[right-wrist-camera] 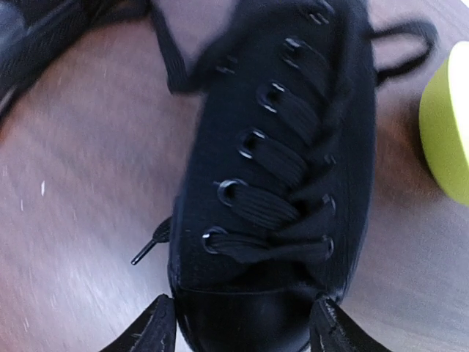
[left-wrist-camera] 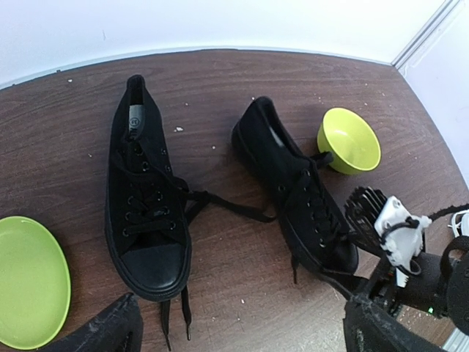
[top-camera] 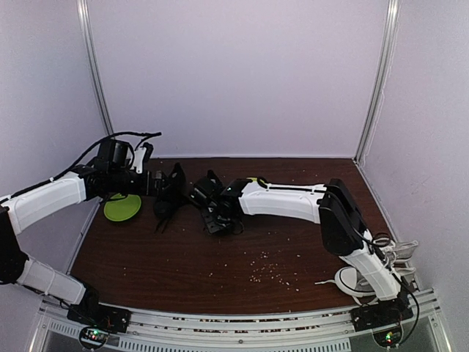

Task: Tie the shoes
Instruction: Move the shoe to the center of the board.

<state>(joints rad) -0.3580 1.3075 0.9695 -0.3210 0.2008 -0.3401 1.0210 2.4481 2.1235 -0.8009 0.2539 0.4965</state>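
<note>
Okay, brown wood table [top-camera: 220, 293]. Both black canvas sneakers sit left of middle, toward the far edge, side by side but apart. The shoe by the plate [left-wrist-camera: 146, 213] lies flat, and so does the shoe by the bowl [left-wrist-camera: 300, 191]. The lime plate [left-wrist-camera: 29, 282] is near the left edge, and the lime bowl [left-wrist-camera: 350, 139] sits just beside the second shoe.

My left gripper [left-wrist-camera: 242, 334] hangs above them, jaws spread wide, holding nothing. My right gripper [right-wrist-camera: 242, 330] is released too, fingers either side of that shoe's glossy toe cap. I cannot tell if they touch it.

The laces [left-wrist-camera: 227, 209] are untied, ends trailing on the wood between the shoes. One aglet [right-wrist-camera: 135, 260] lies beside the toe.

My guess is the shoes are light with soft uppers and will skid if tugged. The laces look flat, limp and thin, so pinch each loose end just up from its tip.

The insole has a small round mark [left-wrist-camera: 134, 114], unreadable. No brand is visible.
</note>
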